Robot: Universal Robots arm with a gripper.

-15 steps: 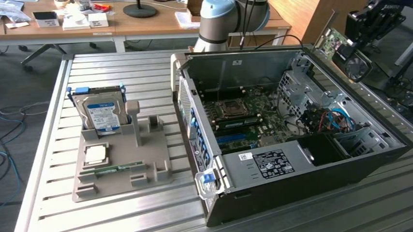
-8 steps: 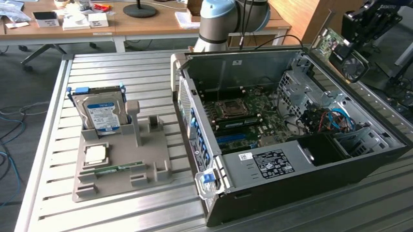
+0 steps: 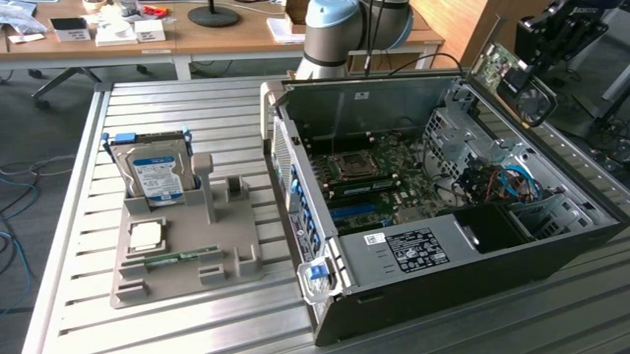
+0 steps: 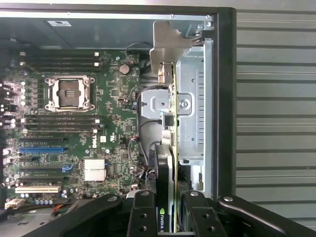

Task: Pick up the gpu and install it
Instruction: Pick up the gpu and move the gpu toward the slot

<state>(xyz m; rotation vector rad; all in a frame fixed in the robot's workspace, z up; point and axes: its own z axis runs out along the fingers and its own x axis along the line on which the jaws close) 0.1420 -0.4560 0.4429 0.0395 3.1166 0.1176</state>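
The fingers (image 4: 143,213), partly closed, clamp the gpu (image 4: 164,168) edge-on over the open computer case (image 3: 443,287); probably a light, stiff, fragile card, best gripped on its flat faces

Hard drive (image 3: 153,173) standing upright in a grey holder (image 3: 232,221) on a slatted metal table (image 3: 147,103); memory stick (image 3: 177,258) standing on its long edge nearby.

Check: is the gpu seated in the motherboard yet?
No, the gpu is gripped edge-on between the fingers, clear of the motherboard.
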